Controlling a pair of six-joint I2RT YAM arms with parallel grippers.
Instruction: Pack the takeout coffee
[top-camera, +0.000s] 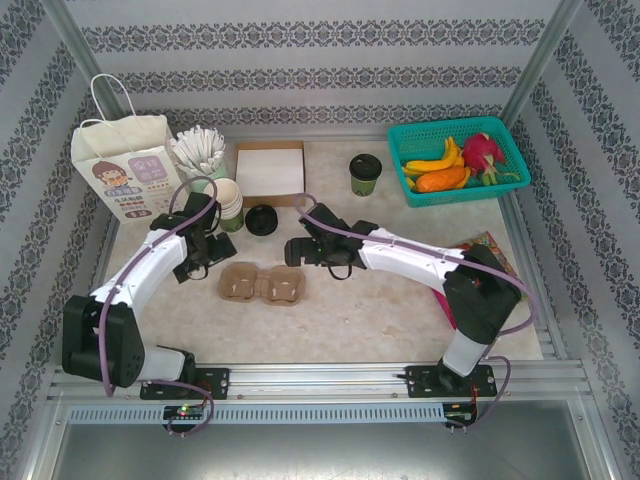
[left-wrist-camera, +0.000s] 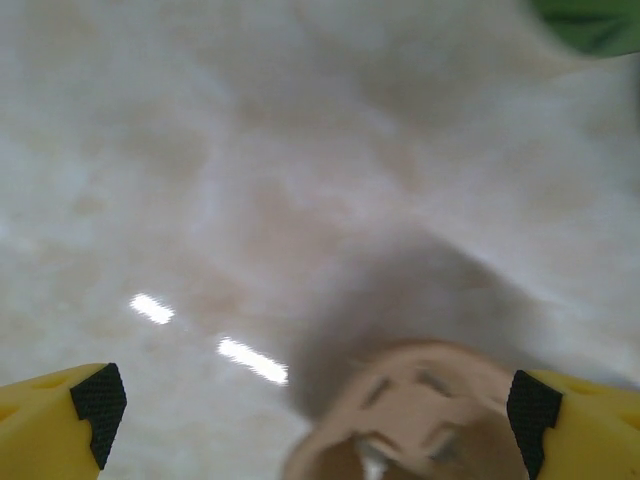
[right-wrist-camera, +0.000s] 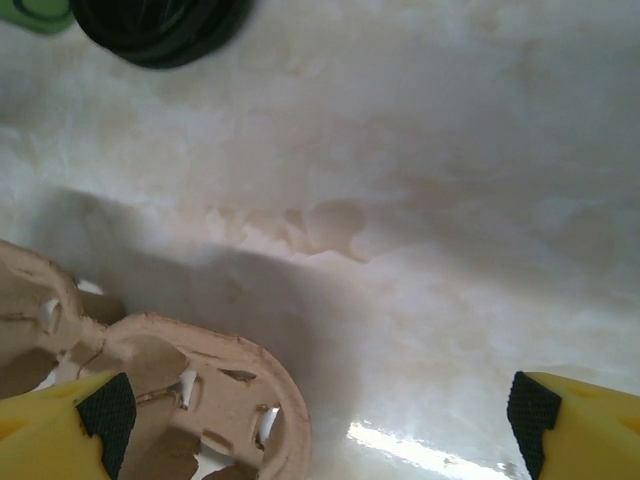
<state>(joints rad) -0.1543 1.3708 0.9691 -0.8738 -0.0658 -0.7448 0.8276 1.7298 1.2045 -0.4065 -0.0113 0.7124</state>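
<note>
Both wrist views catch the carrier (right-wrist-camera: 150, 345); overhead shows the takeout coffee (top-camera: 365, 174).

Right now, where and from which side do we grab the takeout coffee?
Grip the takeout coffee on its olive-green side, under the black lid, jaws level. It stands upright, and the lid rim would likely stop slip. Come from the near side: the white box and teal basket flank it.

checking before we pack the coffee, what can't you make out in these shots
- Top view: inside of the paper bag, hidden by its own front wall.
- Top view: what is in the takeout coffee, closed by its black lid.
- Left wrist view: the cup carrier, blurred and cut off by the bottom edge.
- Top view: stacked cups, partly behind the left arm.
</note>
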